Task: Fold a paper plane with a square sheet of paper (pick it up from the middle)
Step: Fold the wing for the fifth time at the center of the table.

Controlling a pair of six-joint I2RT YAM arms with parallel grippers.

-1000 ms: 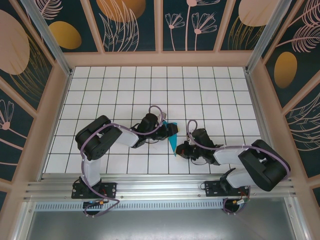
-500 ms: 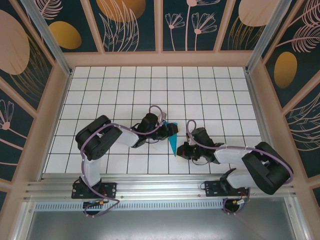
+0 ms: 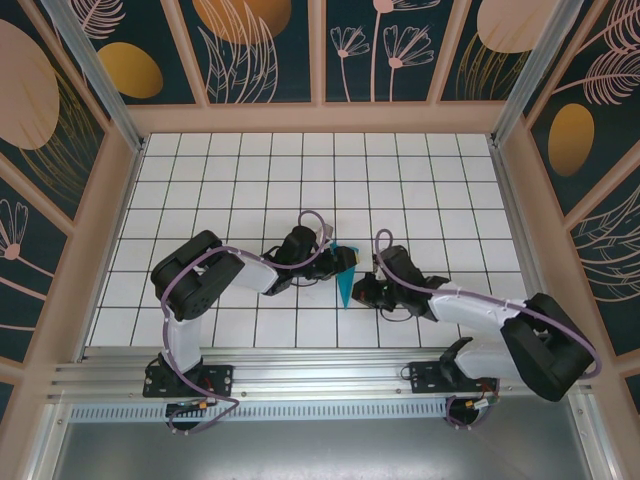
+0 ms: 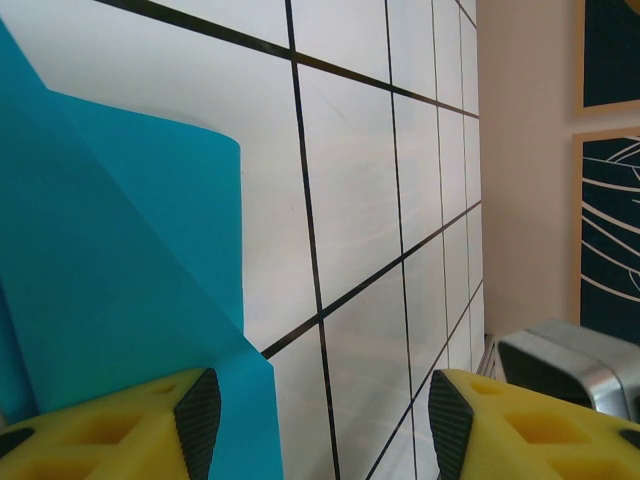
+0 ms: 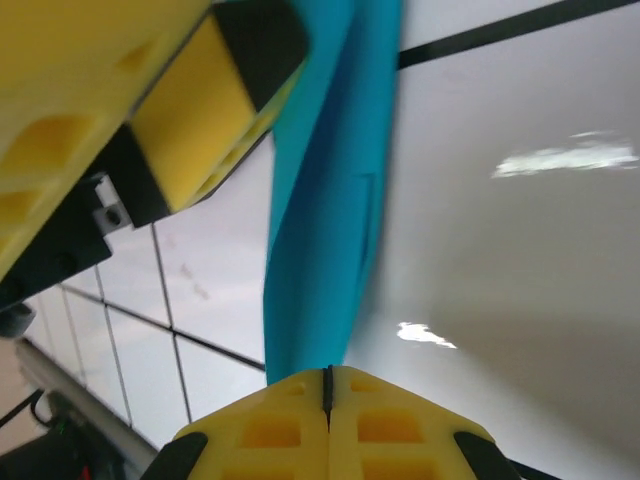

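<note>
The teal sheet of paper point(image 3: 344, 280) lies mid-table, folded into a slim wedge like a paper plane, its point toward the near edge. My left gripper point(image 3: 328, 252) stands open over its wide far end. In the left wrist view the folded paper point(image 4: 110, 270) fills the left side, one of the fingertips point(image 4: 197, 420) rests on it and the other is over bare tile; the left gripper point(image 4: 323, 425) holds nothing. My right gripper point(image 3: 358, 292) is shut at the paper's right edge. The right wrist view has the right gripper point(image 5: 328, 385) with tips together at the end of the paper point(image 5: 320, 250).
White tiled table point(image 3: 440, 180) inside a frame of pink posts and patterned dark panels. A metal rail point(image 3: 320, 365) runs along the near edge by both arm bases. The left gripper's finger point(image 5: 200, 90) hangs close above in the right wrist view.
My right gripper has risen a little, up against the paper, its arm stretching out. The left gripper and the paper have stayed put.
</note>
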